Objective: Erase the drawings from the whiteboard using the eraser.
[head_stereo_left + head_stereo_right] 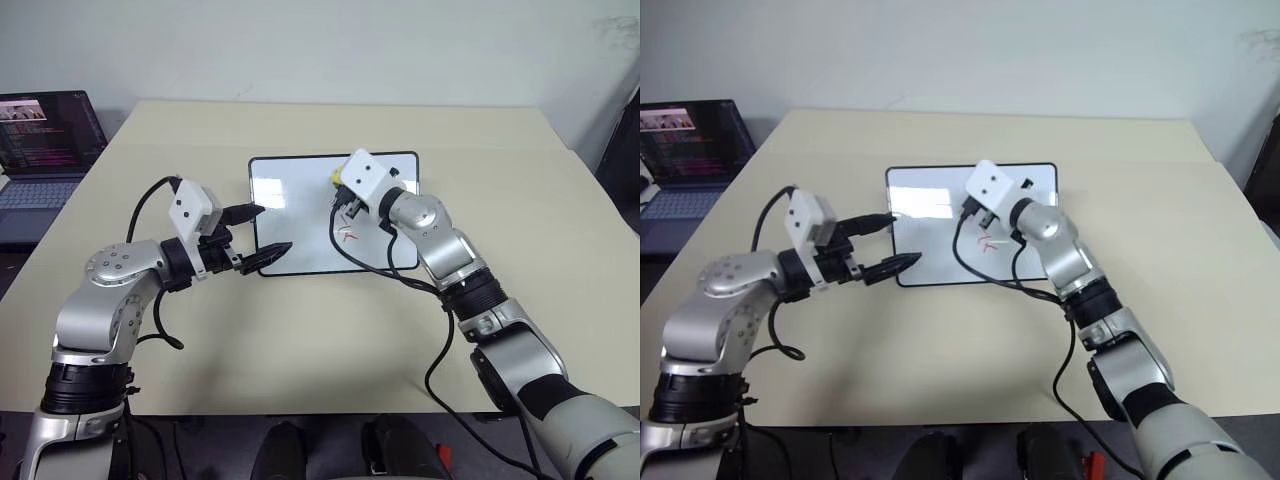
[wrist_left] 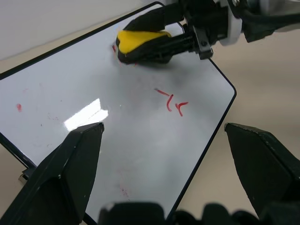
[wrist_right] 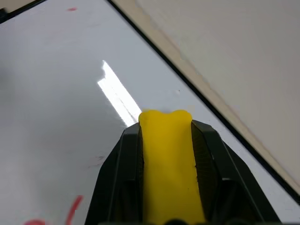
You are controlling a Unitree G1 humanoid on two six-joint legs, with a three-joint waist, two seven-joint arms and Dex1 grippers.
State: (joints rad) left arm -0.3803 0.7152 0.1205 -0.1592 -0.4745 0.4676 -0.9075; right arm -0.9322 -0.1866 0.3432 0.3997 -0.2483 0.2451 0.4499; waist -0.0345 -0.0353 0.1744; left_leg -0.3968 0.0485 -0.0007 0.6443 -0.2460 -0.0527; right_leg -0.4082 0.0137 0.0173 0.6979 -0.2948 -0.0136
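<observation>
Whiteboard (image 1: 300, 215) lies flat near the middle of the tabletop (image 1: 300, 330). At its near left corner the left gripper (image 1: 262, 233) hovers with its two black fingers spread wide, one over the board's left edge, the other at the near edge. Red drawings (image 2: 171, 102) sit on the right part of the board, and a small red dot marks its far left area. Just beyond the drawings, the right gripper (image 3: 166, 154) pinches the yellow eraser (image 2: 138, 42) between its fingers, close over the board's far right portion. A laptop (image 1: 40, 160) stands open at the far left.
</observation>
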